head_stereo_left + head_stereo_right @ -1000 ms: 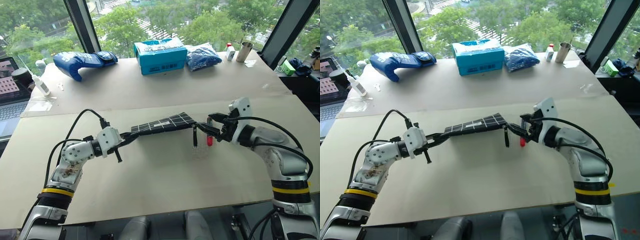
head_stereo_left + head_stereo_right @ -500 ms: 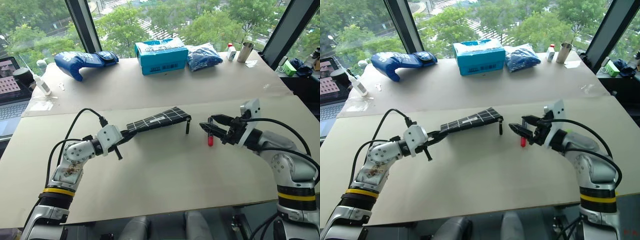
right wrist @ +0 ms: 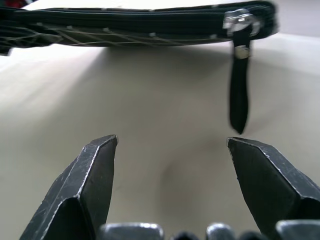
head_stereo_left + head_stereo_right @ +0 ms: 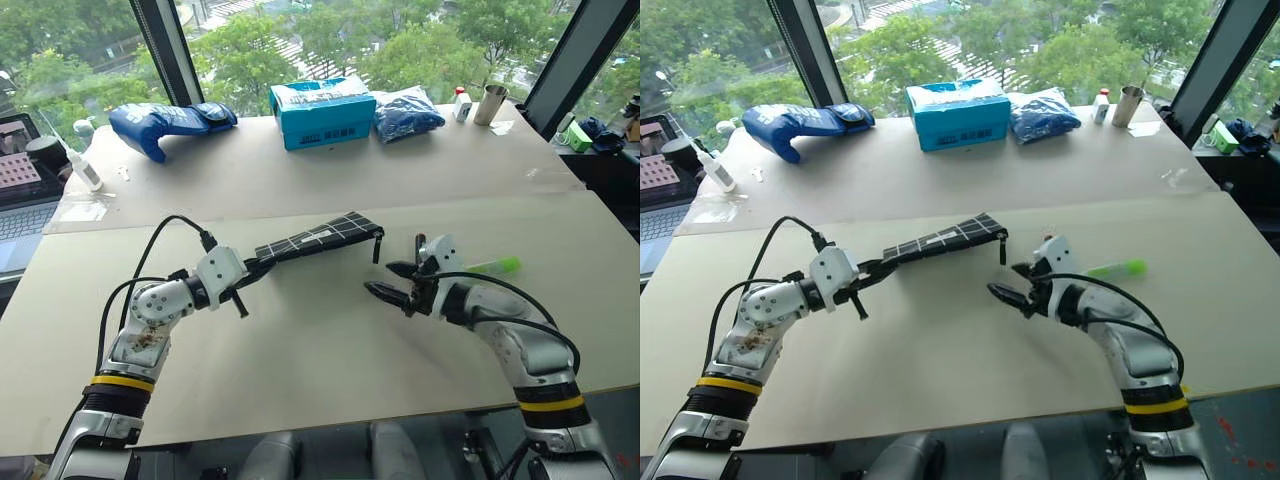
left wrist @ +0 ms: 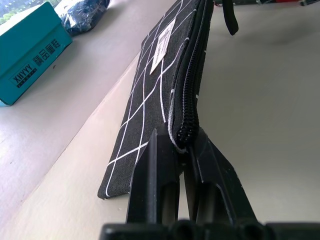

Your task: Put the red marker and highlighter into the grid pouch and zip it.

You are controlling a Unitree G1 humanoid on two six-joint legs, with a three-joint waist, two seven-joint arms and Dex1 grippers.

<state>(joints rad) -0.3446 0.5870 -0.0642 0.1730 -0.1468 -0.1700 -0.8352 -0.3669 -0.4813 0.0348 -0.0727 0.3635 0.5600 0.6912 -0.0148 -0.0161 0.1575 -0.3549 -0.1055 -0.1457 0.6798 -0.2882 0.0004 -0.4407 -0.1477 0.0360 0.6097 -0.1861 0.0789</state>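
Our left gripper [image 4: 243, 283] pinching grid pouch [image 4: 318, 238] end, lifted; our right gripper [image 4: 393, 281] spread, empty; highlighter [image 4: 494, 266] on surface [image 4: 300, 350].

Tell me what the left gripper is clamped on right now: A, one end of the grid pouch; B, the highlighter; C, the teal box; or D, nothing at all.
A: the left gripper is shut on the zipper-edge end of the grid pouch, holding it up off the table.
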